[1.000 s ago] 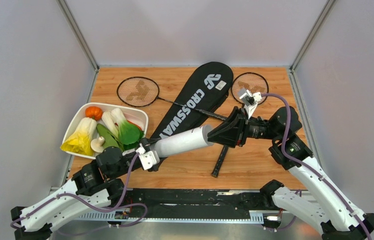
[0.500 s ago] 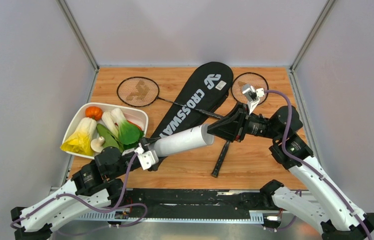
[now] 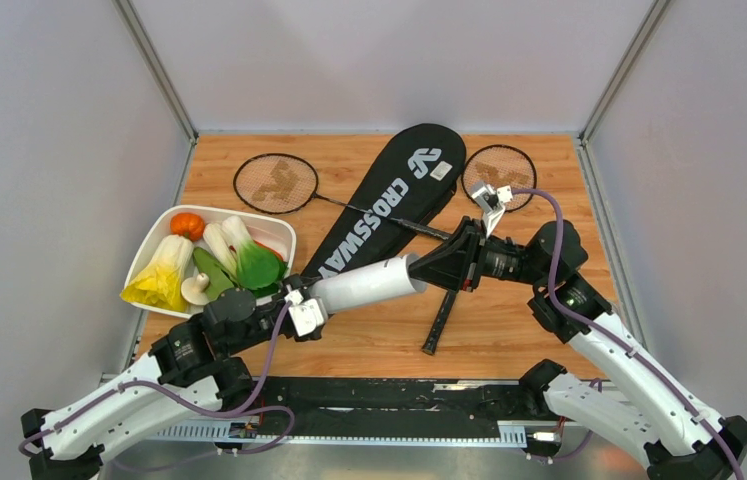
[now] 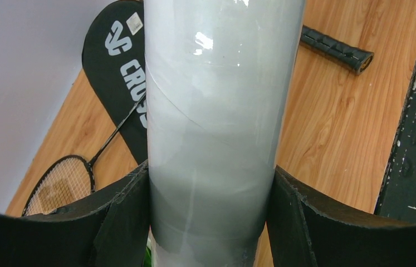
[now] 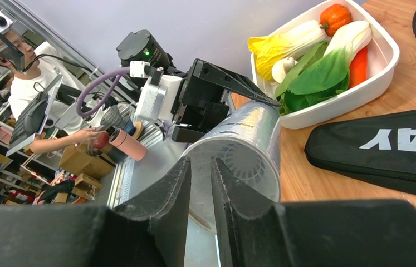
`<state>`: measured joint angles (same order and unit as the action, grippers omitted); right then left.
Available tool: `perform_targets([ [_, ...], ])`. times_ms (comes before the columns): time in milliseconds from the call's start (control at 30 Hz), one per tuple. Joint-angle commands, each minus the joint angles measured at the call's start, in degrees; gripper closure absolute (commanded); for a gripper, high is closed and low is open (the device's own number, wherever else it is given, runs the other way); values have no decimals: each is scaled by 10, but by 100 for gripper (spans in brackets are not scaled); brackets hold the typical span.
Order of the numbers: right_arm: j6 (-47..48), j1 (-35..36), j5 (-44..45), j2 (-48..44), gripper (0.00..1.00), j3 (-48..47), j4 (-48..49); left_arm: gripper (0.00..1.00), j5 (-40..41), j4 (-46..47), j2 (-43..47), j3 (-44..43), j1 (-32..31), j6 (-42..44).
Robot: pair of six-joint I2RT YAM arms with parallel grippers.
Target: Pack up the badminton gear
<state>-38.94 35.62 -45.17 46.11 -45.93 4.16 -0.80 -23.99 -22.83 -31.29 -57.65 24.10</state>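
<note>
**Item: white tube (image 3: 364, 284), shuttlecock loading.**

- Location: held off the surface (image 3: 509, 330), slanting over the lower end of the CROSSWAY racket bag (image 3: 389, 200).
- Left claw (image 3: 301, 312): clamped on the tube's near end, a finger on each side.
- Right claw (image 5: 200, 167): at the open mouth, fingers drawn nearly together with only a slit between. I cannot tell whether they pinch anything.
- Contents: a white plastic-mesh shuttlecock (image 5: 244, 161) shows inside the mouth.

**Hazards, as I judge them**
- The tube is gripped at one end only, so a push from the right could lever or slide it in that grip.
- A fingertip off-centre could catch the rim or crush the mesh.

**Not made out**
- How many shuttlecocks are inside.
- The capped end.
- The right racket (image 3: 498, 165), crossed by the arm.
- The left racket (image 3: 276, 183) lies in plain view.
</note>
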Motion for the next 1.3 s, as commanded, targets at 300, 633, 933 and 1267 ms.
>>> perform_targets([
  [300,11,15,128,-39,49,-54,-66,44,-4,121,-18,-53,-5,-26],
  [633,46,15,261,-188,0,-5,84,43,29,137,-57,-103,-6,-132],
  [933,71,15,232,-175,0,69,190,41,-28,188,-96,-132,-5,-214],
  [1267,21,54,258,-62,0,112,362,39,-58,228,-117,-125,-6,-237],
])
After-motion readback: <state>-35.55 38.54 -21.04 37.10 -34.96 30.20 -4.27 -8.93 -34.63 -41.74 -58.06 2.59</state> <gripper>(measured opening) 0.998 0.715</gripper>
